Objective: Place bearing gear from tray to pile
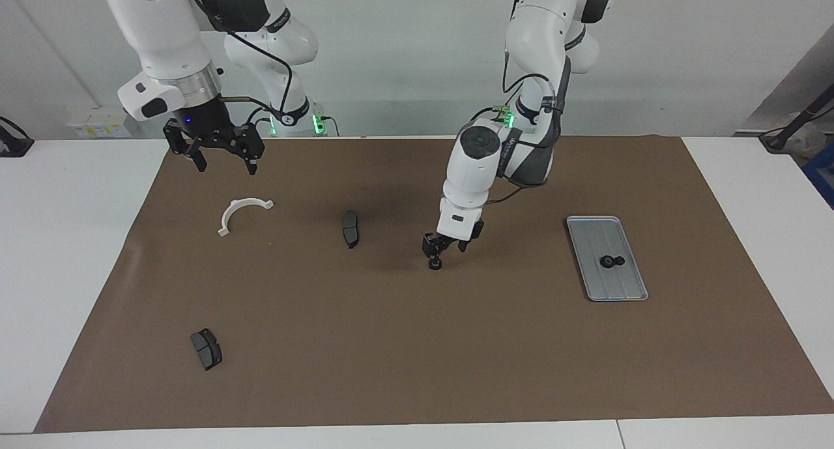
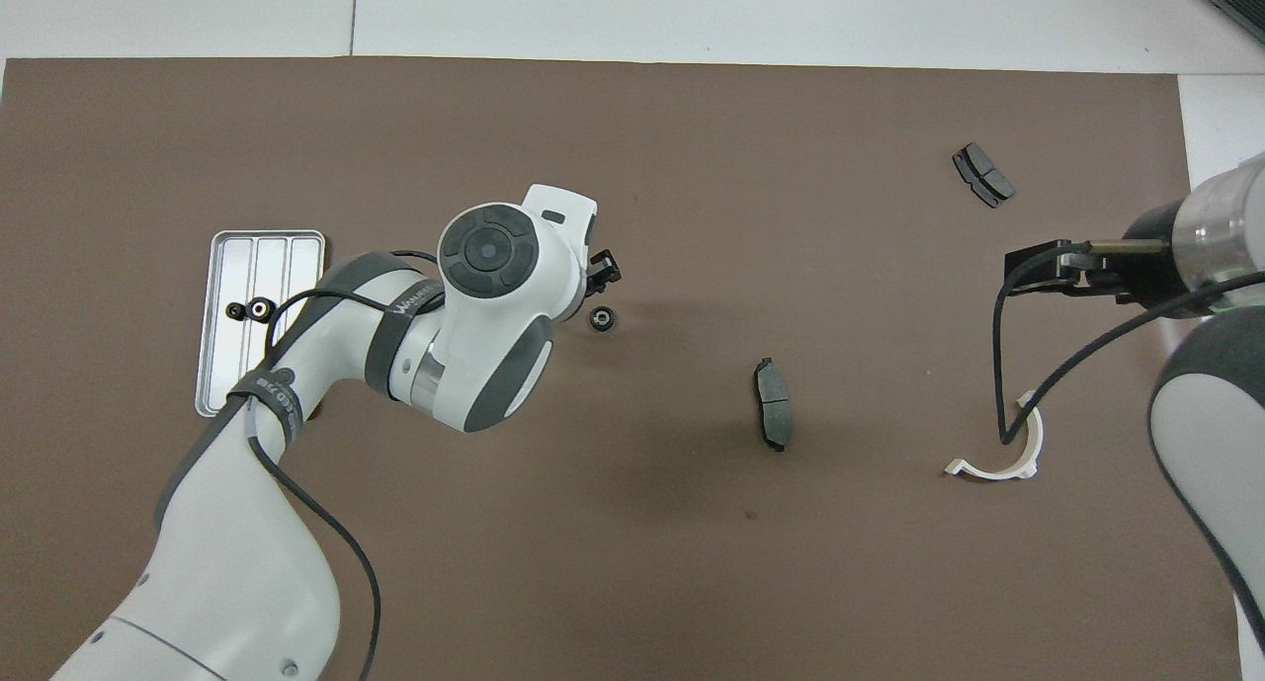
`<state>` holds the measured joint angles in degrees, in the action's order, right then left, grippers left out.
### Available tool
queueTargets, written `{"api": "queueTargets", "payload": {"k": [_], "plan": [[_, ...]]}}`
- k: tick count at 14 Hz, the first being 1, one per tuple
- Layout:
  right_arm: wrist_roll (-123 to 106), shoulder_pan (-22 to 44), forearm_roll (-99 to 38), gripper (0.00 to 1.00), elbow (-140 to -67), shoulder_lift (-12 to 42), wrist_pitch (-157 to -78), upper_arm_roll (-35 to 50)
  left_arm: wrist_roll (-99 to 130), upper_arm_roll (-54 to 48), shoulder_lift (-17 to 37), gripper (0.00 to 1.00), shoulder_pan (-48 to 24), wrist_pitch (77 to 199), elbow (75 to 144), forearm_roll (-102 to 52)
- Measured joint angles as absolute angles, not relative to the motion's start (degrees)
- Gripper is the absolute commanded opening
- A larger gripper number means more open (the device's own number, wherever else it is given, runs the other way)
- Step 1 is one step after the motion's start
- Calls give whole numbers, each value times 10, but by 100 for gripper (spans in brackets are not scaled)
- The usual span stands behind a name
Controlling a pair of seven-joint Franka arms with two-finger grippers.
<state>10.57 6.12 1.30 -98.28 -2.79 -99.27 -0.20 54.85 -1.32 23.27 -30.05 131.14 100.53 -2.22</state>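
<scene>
Facing view: counter [image 1: 749,195] white, overlaid with a matte brown mat [image 1: 417,345]. Left hand [image 1: 440,248] hangs low over the mat's middle, fingers apart and clamped on nothing; a small black bearing gear [image 1: 434,264] lies on the mat just under its tips, contact not discernible. Tray [image 1: 593,231], silver-grey metal, rectangular with rounded corners, raised rim and lengthwise ridges, sits toward the left arm's end; on it two small black round pieces [image 1: 611,261], touching, detail too fine to read. Pile items, well apart from one another: white half-ring bracket [image 1: 242,212] with end tabs; dark grey curved brake pad [image 1: 350,228], between bracket and gear; second brake pad [image 1: 206,348], farthest from the robots. Right hand [image 1: 221,157] hovers over the mat's edge near the bracket, fingers spread wide, empty; arm moving inward. Overhead view: left arm's white and grey elbow covers much of the left hand [image 2: 601,271], only black fingertips showing; bearing gear [image 2: 600,318] seen as a toothed ring with a pale centre, lying free beside them. Tray [image 2: 222,384] partly crossed by the arm's cable; round pieces [image 2: 247,310] visible. Right hand [image 2: 1038,271] partly hidden by its own wrist. Bracket [image 2: 993,464] partly crossed by a black cable. Brake pads [image 2: 774,404] [image 2: 982,175] flat, segmented.
</scene>
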Motion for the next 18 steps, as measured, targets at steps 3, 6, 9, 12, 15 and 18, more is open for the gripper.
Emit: {"api": "queueTargets", "payload": {"k": [3, 6, 9, 12, 15, 18], "plan": [[106, 102, 13, 100, -999, -25, -1015, 0, 480, -11, 215, 82, -221, 1267, 991, -22], [115, 153, 12, 100, -1007, -1, -1052, 2, 363, -9, 182, 82, -136, 1205, 991, -22], [156, 202, 12, 100, -999, 44, -1090, 2, 241, -9, 174, 82, -62, 1183, 997, -22], [212, 240, 12, 100, -955, 103, -1097, 2, 153, -9, 175, 80, -11, 1184, 1015, -22], [266, 277, 14, 100, -912, 171, -1116, 2, 135, -11, 176, 76, -3, 1226, 1053, -22], [304, 302, 14, 100, -877, 226, -1129, 2, 135, -11, 181, 74, -2, 1270, 1088, -22]]}}
